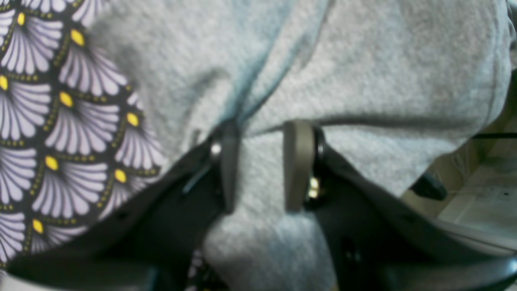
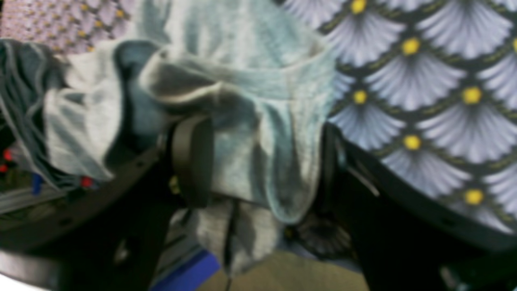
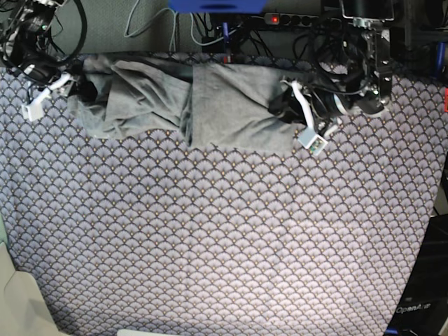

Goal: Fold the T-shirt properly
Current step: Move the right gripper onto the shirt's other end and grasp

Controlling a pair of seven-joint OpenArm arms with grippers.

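T-shirt [image 3: 210,105] lies bunched along tablecloth's [image 3: 224,238] far edge.

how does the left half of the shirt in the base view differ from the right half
In the base view the T-shirt's left half is bunched and creased; the right half lies flat and smooth. The right gripper is closing on the left half, the left gripper pinches the right. Both are plain grey, resting on the tablecloth at its far edge.

Soft matt knit T-shirt [image 1: 363,81]; seemingly rubbery pincer pads [image 1: 299,161]
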